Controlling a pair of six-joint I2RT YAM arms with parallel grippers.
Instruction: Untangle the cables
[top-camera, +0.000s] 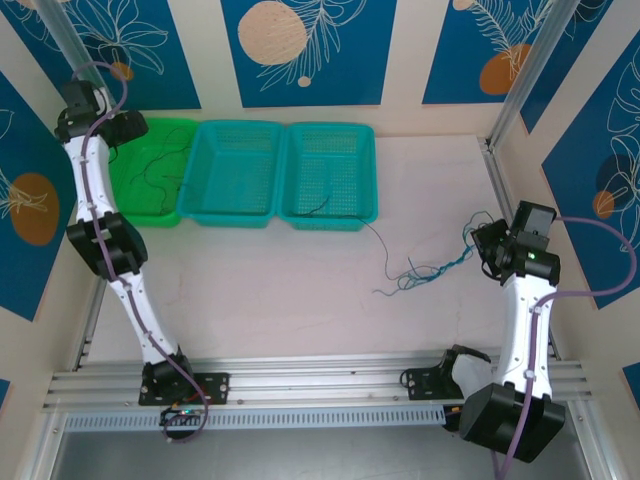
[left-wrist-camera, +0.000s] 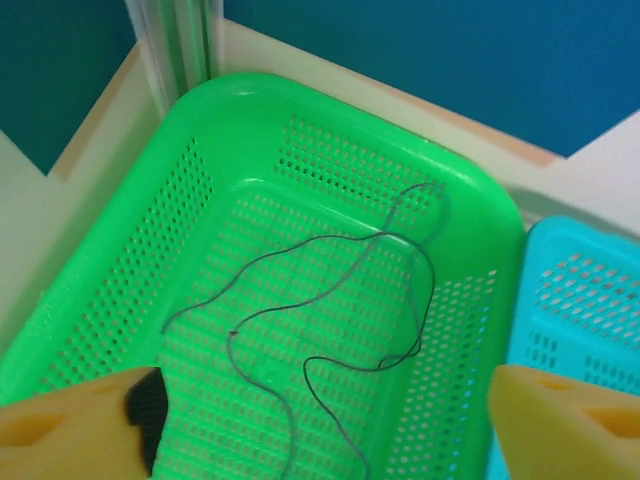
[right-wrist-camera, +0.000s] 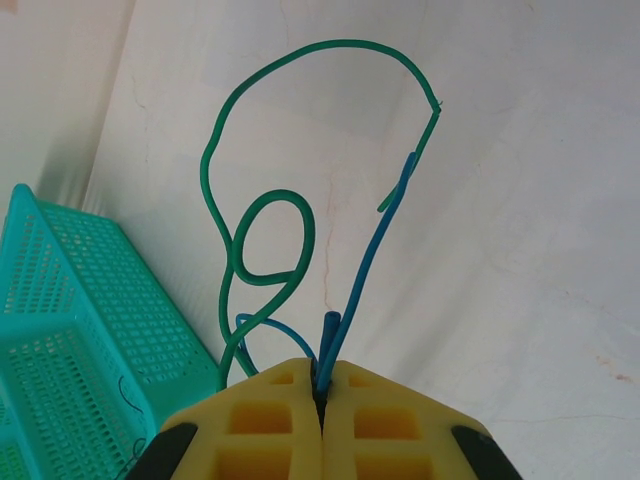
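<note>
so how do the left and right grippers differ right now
The left gripper has its fingers wide apart, gripping nothing. The right gripper has its fingers pressed shut on a blue cable, with a green cable looping up beside it. The left gripper hangs over the green basket, where a dark cable lies loose. The right gripper is over bare table. Both have yellow fingers.

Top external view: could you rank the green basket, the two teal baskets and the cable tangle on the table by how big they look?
1. Middle teal basket and right teal basket: look alike, no ranking.
2. Green basket: looks smaller, but the left arm covers part, so unsure.
3. Cable tangle: smallest.
</note>
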